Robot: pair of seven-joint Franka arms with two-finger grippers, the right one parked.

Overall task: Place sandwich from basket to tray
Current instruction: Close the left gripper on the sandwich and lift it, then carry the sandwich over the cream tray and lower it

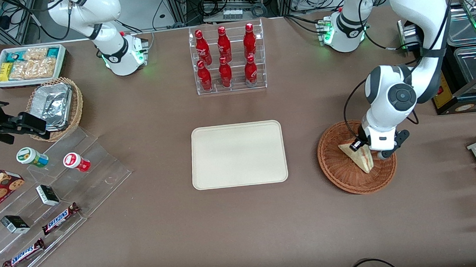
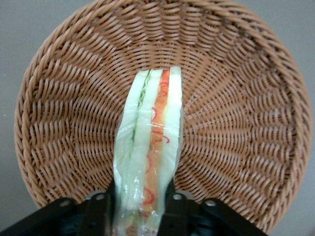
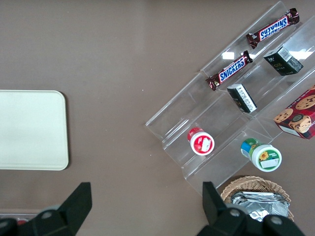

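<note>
While the gripper [image 2: 142,206] is clenched on the sandwich [image 1: 359,156] over the wicker basket [image 1: 337,168], lift straight up clear of the rim, then carry toward nine o'clock to the cream tray [image 1: 238,154], keeping the wedge level.

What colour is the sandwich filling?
Orange-red and green, between white bread; the gripper clamps the sandwich. Clearest in the left wrist view.
</note>
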